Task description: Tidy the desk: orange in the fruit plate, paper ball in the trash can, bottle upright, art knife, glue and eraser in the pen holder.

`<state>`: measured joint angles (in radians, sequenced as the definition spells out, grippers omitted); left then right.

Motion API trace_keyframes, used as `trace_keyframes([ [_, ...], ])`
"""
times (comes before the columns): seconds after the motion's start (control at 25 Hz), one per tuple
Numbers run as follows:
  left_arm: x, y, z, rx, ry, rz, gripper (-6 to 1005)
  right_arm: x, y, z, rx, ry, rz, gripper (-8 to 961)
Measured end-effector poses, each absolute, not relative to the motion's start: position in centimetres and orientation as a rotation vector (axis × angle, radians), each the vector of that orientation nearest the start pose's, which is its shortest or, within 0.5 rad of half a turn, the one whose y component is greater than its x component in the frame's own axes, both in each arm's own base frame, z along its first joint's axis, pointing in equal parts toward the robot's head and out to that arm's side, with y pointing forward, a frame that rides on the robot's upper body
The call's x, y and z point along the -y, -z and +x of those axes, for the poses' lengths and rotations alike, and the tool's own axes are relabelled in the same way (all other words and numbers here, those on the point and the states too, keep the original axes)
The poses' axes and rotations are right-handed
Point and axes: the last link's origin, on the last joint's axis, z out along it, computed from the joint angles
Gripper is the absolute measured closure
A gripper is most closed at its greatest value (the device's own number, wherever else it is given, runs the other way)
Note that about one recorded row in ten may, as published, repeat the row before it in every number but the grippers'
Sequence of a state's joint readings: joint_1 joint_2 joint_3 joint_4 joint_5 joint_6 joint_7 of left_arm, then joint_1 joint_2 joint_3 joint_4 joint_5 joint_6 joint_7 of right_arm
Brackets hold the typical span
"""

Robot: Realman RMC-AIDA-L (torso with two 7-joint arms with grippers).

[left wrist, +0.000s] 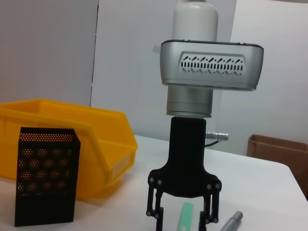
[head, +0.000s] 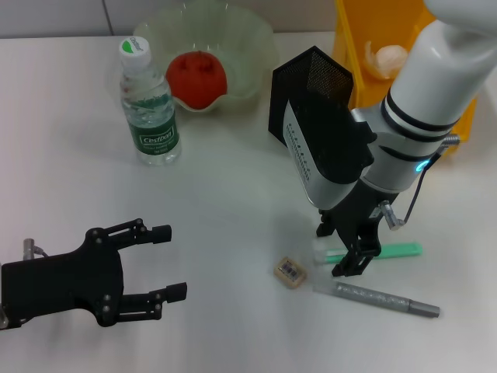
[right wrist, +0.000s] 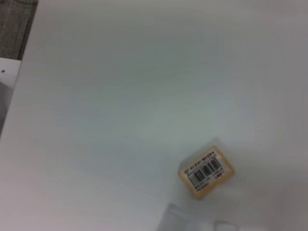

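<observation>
With its fingers apart, the right gripper (head: 351, 247) straddles the green glue stick (head: 378, 252) near the desk's front edge, poised for a grasp, the eraser (head: 290, 271) just beside; the left gripper (head: 159, 270) waits open at the front-left.

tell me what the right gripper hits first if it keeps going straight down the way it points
Most likely the green art knife: the right gripper points down with its open fingers either side of it. The table lies just under; depth is hard to judge.

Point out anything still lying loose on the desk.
Three things lie loose below the right hand: the eraser, a green stick and a grey pen-shaped tool. None is in the pen holder yet.
</observation>
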<state>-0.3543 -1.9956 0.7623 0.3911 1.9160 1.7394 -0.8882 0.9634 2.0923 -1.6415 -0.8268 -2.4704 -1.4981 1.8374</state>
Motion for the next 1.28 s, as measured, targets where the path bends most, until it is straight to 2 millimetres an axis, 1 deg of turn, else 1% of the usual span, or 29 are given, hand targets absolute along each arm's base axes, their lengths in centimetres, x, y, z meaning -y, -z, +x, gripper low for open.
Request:
trace_keyframes([
  [0.12,-23.83,1.00,-31.31,0.359,0.850,-2.803,168,-35.35,8.74,15.09,0.282,0.977,-3.120,207],
  [0.32,-23.81,1.03,-31.28,0.359,0.852,-2.804,168,-35.31,8.88,15.31,0.285,0.980,-3.113,332],
  [0.52,-23.79,1.04,-31.25,0.358,0.855,-2.804,168,-35.29,8.87,15.31,0.286,0.976,-3.112,387],
  [0.96,-23.85,0.95,-31.22,0.357,0.856,-2.802,169,-35.24,8.88,15.37,0.296,0.978,-3.113,614],
  [1.2,-23.91,0.92,-31.19,0.356,0.857,-2.801,169,-35.26,8.88,15.30,0.305,0.978,-3.112,760],
  [1.28,-23.93,0.91,-31.18,0.355,0.857,-2.801,169,-35.27,8.87,15.29,0.306,0.978,-3.112,767],
])
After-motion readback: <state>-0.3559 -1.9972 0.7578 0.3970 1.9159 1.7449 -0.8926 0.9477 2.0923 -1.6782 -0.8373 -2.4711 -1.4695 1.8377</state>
